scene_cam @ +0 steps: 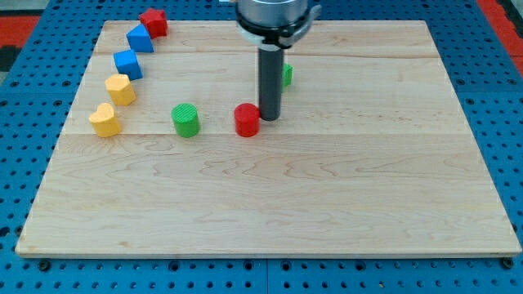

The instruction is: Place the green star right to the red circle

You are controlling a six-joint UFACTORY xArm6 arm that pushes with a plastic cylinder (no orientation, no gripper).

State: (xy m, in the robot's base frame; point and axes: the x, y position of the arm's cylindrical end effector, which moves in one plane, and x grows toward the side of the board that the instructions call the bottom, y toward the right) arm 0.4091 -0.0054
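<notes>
The red circle (pixel 247 119) sits near the middle of the wooden board (pixel 270 196). The green star (pixel 287 75) is mostly hidden behind my rod, up and to the right of the red circle; only its right edge shows. My tip (pixel 269 118) rests on the board just right of the red circle, close to or touching it, and below the green star.
A green circle (pixel 185 120) lies left of the red circle. At the view's upper left, an arc holds a yellow heart (pixel 105 120), a yellow block (pixel 120 89), two blue blocks (pixel 127 64) (pixel 140 38), and a red block (pixel 153 22).
</notes>
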